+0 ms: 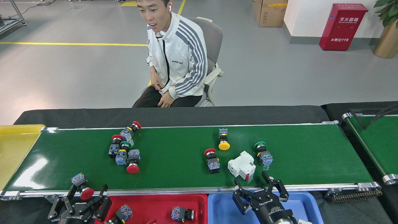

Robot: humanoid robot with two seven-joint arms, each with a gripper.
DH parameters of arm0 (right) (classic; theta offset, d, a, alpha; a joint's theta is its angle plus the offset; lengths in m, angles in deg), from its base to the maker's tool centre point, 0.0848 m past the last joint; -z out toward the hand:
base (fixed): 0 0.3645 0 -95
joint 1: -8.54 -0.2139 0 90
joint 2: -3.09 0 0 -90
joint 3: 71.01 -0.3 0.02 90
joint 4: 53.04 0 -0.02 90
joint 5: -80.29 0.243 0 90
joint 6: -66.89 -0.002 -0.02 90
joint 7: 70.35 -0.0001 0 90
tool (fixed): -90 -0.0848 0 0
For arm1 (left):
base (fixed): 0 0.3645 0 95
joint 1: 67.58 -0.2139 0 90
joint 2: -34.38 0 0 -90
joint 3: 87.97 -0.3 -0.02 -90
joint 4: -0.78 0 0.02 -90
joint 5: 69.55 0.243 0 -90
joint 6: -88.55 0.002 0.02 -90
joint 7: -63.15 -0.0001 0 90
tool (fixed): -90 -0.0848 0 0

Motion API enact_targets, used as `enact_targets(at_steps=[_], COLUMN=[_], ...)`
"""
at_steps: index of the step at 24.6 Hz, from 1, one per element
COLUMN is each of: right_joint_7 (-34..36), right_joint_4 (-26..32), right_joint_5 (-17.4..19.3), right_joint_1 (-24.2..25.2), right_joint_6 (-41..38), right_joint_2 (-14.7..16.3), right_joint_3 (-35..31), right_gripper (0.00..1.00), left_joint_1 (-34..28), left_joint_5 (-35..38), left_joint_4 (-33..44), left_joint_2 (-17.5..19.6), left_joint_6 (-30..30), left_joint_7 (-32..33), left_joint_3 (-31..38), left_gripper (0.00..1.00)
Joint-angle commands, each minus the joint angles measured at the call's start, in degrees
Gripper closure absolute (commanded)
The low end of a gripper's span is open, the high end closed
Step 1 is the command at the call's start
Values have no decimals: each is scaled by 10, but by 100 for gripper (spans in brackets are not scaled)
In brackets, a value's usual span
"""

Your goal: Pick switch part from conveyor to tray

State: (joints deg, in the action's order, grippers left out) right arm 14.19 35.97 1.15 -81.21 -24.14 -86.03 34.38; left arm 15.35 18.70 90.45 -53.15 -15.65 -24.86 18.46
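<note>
The conveyor (pixel 180 168) runs across the view with switch parts lying on it. A red-capped push-button switch (pixel 81 187) sits at the near left rail, between the fingertips of my open left gripper (pixel 89 187). A white breaker-style switch (pixel 242 165) lies right of centre, and its near end sits between the fingers of my open right gripper (pixel 249 176). Close by are a red-capped switch (pixel 212 159), a yellow-capped one (pixel 223 140) and a green-capped one (pixel 263 153). The red tray (pixel 149 201) holds a few switches. The blue tray (pixel 222 207) is beside it.
A cluster of several button switches (pixel 124 149) lies on the left half of the belt. A yellow bin (pixel 15 146) stands at the left end, and a narrower green belt (pixel 376 140) at the right. A seated person (pixel 177 59) is at the far side.
</note>
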Motion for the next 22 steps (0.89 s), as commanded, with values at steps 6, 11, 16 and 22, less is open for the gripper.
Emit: enact_targets(at_steps=[6, 11, 16, 22], right_joint_7=[-13, -27, -31, -29], right_joint_4=[-29, -99, -112, -111], right_joint_5=[0, -1, -6, -2], right_joint_1=[-43, -96, -111, -120], right_joint_6=[-14, -9, -13, -16], right_joint_2=[-4, -42, -42, -30], right_joint_3=[15, 32, 58, 65], right_gripper=[0, 0, 63, 95], left_joint_1=[65, 91, 127, 152], left_joint_5=[23, 23, 23, 17], left_joint_4=[-72, -115, -166, -222], left_joint_2=[29, 49, 62, 78], left_joint_6=[59, 88, 97, 97], left_joint_7=[-1, -3, -6, -9], left_joint_3=[4, 4, 5, 5], left_gripper=[0, 0, 2, 29])
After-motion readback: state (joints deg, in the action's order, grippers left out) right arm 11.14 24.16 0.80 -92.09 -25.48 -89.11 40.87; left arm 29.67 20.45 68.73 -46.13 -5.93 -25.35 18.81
